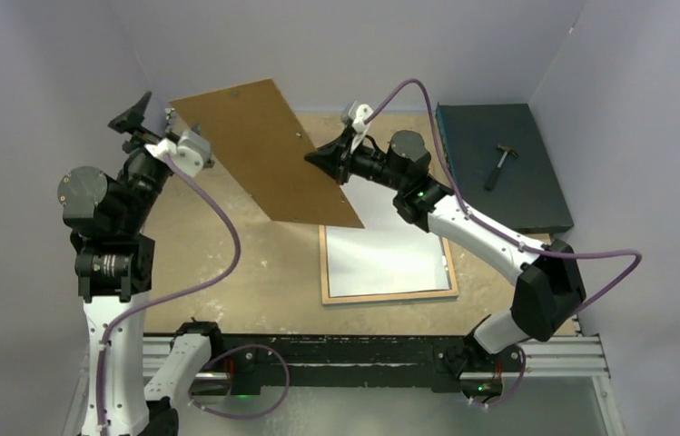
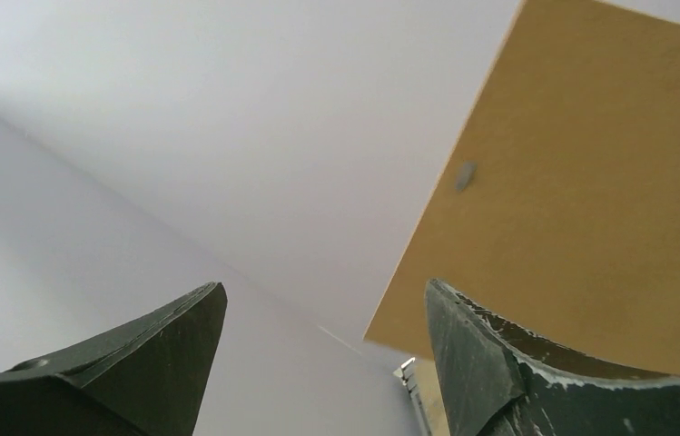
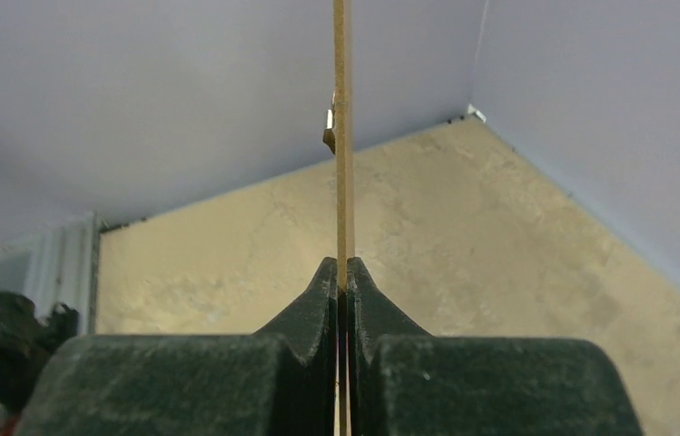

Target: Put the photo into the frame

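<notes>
One tan table carries everything. Above it a plain brown backing board hangs tilted in the air. The right tool is clenched on its right edge, jaws pressed tight on the thin sheet, which the wrist view shows edge-on. A dark teal slab lies at the far right corner.

Near the middle of the table the frame lies flat with pale bare wood upward, so its front colour cannot be seen. Inside its rim lies the photo, plain white side up, the printed side hidden. The board covers the far left corner of both, and the right arm covers the far right corner.

The left tool is raised by the board's far left edge, released, jaws spread wide with nothing between them. Whether a finger touches the board is hard to tell. A small hammer rests on the slab.
</notes>
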